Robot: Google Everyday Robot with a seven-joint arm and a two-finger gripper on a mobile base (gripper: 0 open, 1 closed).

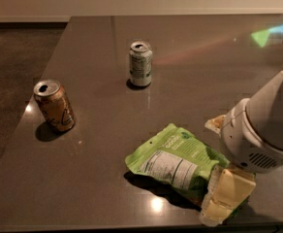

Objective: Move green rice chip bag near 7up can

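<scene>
Lime-green and crinkled, the green rice chip bag [173, 161] lies near-right on the table [98, 193], well apart from the 7up can [140, 63] farther back. The gripper [213, 169] straddles its right end, fingers apart. It should, I think, close firmly before lifting. The arm [270, 125] enters from the right, angled down.

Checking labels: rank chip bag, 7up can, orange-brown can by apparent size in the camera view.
1. green rice chip bag
2. orange-brown can, 7up can: unsure, one is nearer
pincer: at bag's right end
</scene>
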